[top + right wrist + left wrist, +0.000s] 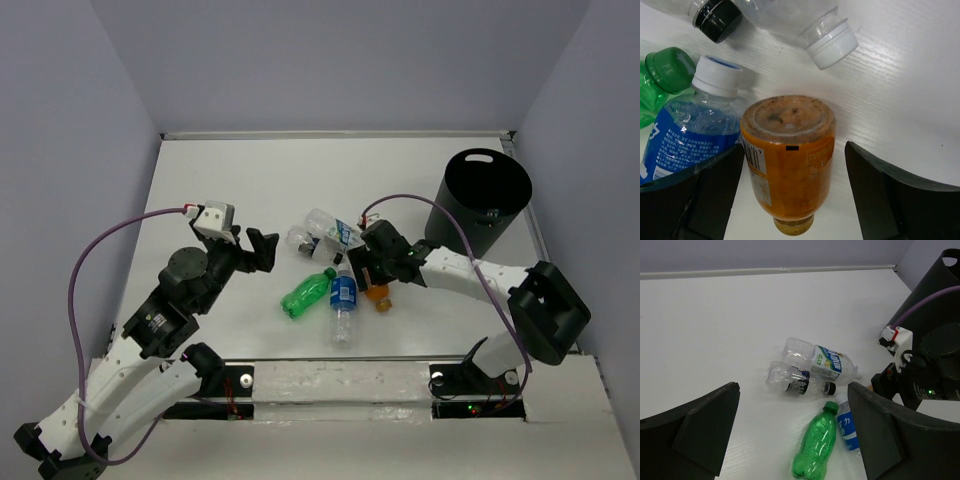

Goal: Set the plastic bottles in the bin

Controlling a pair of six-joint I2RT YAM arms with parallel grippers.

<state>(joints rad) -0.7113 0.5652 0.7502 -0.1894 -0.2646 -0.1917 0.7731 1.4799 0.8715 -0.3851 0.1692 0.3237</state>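
Found the left gripper [264, 250] released at nine o'clock of the bottles [330, 232], the right gripper [792, 190] spread astride the orange bottle [789, 150] at their four o'clock, and judged it best to settle square on its middle before clenching, then lift to the bin [515, 215] at two o'clock.

My left arm [150, 325] rises from its base, elbow folded, forearm reaching toward the middle. My left claw [262, 248] is held up, pointing nearly level, with its jaws spread wide. My right arm [470, 272] stretches leftward from a bent elbow. My right claw [795, 170] sits low, jaws wide apart.
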